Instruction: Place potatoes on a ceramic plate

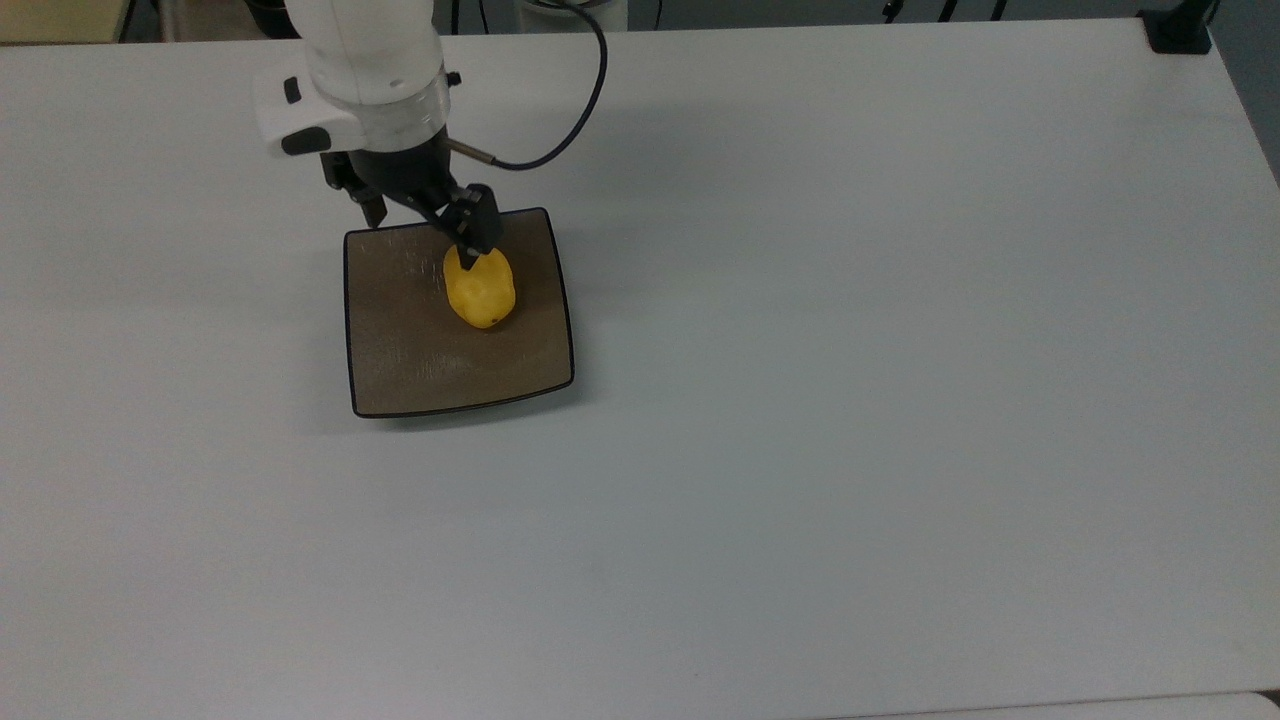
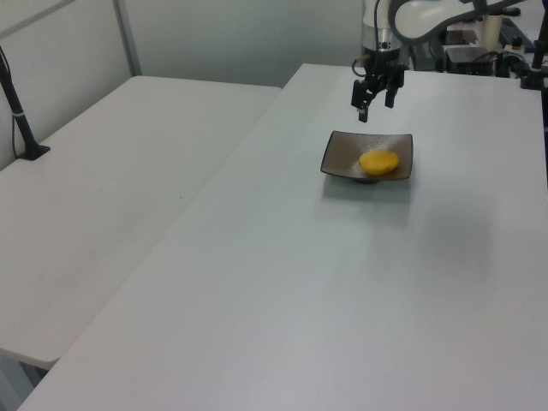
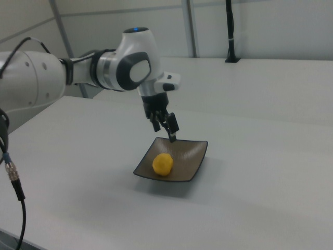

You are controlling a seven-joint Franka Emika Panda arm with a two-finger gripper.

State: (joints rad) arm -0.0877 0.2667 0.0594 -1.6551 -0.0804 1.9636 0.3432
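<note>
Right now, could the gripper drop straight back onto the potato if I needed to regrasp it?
Probably yes. The gripper hangs open above the plate's far edge, and the potato lies uncovered on the plate with nothing around it.
</note>
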